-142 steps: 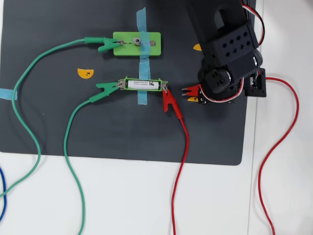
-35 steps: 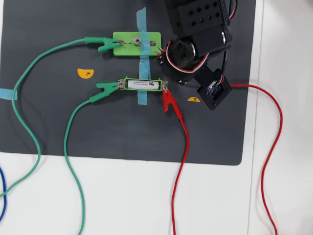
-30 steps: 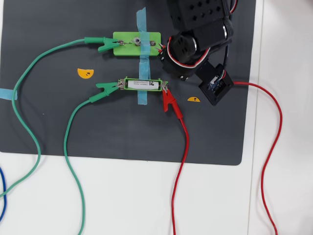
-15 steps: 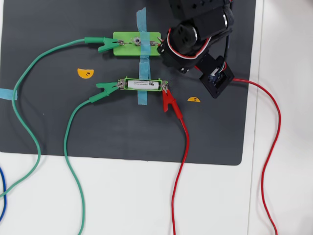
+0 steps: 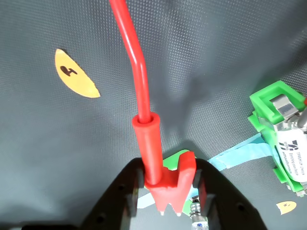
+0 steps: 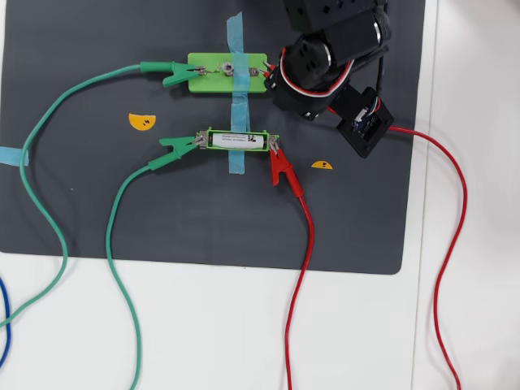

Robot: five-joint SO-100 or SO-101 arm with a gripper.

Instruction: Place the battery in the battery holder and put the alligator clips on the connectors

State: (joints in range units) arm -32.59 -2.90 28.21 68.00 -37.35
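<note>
In the wrist view my gripper [image 5: 167,189] is shut on a red alligator clip [image 5: 152,153], its metal teeth pointing down at a corner of the green plate [image 5: 173,158]. From overhead the gripper [image 6: 266,77] sits at the right end of that plate [image 6: 210,81], beside its connector [image 6: 254,72]. The white battery [image 6: 236,140] lies in the battery holder [image 6: 238,149]. A second red clip [image 6: 282,171] grips the holder's right end and a green clip [image 6: 179,146] its left. Another green clip [image 6: 175,74] bites the plate's left end.
Blue tape strips [image 6: 234,36] hold plate and holder on the dark mat [image 6: 97,203]. Orange stickers [image 6: 141,122] lie on the mat. The held clip's red wire [image 6: 455,187] loops off the mat's right edge; green wires [image 6: 49,211] trail left and down.
The arm has carried the red clip from the mat's right side up and left to the right end of the green plate. Its red wire followed.
</note>
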